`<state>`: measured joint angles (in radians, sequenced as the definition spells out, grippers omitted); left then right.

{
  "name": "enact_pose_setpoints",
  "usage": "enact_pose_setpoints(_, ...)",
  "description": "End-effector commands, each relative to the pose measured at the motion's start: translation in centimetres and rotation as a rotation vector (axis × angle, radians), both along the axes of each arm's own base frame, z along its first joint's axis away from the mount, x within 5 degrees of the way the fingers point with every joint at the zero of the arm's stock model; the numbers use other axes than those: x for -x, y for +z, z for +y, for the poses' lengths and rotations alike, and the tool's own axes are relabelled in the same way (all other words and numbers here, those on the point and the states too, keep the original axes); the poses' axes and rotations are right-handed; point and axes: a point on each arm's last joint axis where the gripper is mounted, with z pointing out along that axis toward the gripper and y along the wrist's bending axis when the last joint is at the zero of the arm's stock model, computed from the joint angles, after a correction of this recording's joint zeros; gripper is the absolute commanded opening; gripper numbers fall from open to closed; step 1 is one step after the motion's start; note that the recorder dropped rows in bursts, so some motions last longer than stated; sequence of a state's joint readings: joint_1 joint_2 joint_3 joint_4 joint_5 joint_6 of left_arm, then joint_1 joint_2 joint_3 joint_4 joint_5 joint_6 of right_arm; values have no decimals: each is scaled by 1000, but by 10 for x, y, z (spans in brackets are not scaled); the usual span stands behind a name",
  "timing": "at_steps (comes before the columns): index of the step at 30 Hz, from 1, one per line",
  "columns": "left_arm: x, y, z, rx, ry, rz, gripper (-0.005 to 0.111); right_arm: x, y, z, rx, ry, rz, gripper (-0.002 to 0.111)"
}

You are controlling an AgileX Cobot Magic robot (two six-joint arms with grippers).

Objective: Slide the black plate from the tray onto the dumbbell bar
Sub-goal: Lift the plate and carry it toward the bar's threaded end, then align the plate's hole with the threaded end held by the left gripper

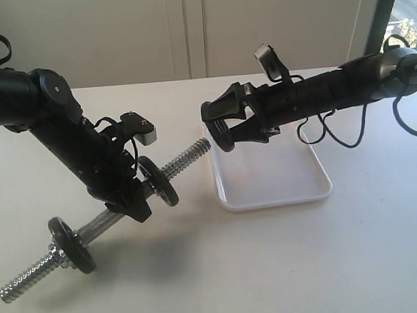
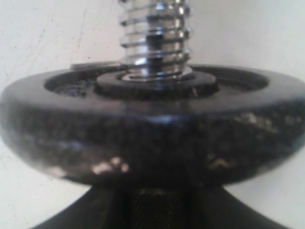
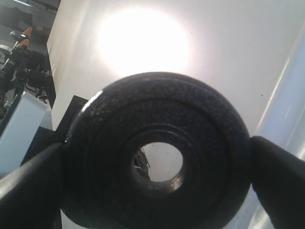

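My right gripper (image 1: 221,127) is shut on the black plate (image 1: 225,139), holding it on edge above the left end of the white tray (image 1: 267,177). In the right wrist view the plate (image 3: 157,119) fills the space between both fingers (image 3: 28,179), its hole facing outward. The dumbbell bar (image 1: 187,158) slants up from the table, and its threaded tip sits just left of the plate, a short gap away. My left gripper (image 1: 136,201) is shut on the bar's knurled middle. In the left wrist view, one fitted disc (image 2: 152,129) sits on the bar's thread (image 2: 155,38).
Two black discs ride on the bar, one near my left gripper (image 1: 158,180) and one lower down (image 1: 71,245). The bar's lower threaded end (image 1: 24,284) rests near the front left of the white table. Cables hang from the right arm (image 1: 350,136) over the tray.
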<state>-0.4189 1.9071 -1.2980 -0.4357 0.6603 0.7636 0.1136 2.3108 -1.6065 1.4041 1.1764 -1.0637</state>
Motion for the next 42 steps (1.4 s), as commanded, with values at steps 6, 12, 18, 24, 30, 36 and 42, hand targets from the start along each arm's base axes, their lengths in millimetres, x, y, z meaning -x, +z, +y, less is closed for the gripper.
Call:
enact_pose_setpoints(6,3,27,-6,93,27,-22,0,1,17,11,-89,16,-22,0)
enact_pose_setpoints(12,3,27,-6,93,27,-22,0,4,17,20,-91,36,-21,0)
enact_pose_setpoints(18,3,27,-6,93,26,-21,0,5,17,22,-91,40,-21,0)
enact_pose_setpoints(24,3,27,-6,93,26,-21,0,6,17,24,-91,44,-21,0)
enact_pose_setpoints(30,3,27,-6,94,27,-20,0,6,11,27,-89,51,-8,0)
enact_pose_setpoints(36,3,27,-6,94,27,-20,0,6,-9,30,-92,46,42,0)
enact_pose_setpoints(42,3,27,-6,95,28,-22,0,0,-5,22,-137,-8,50,0)
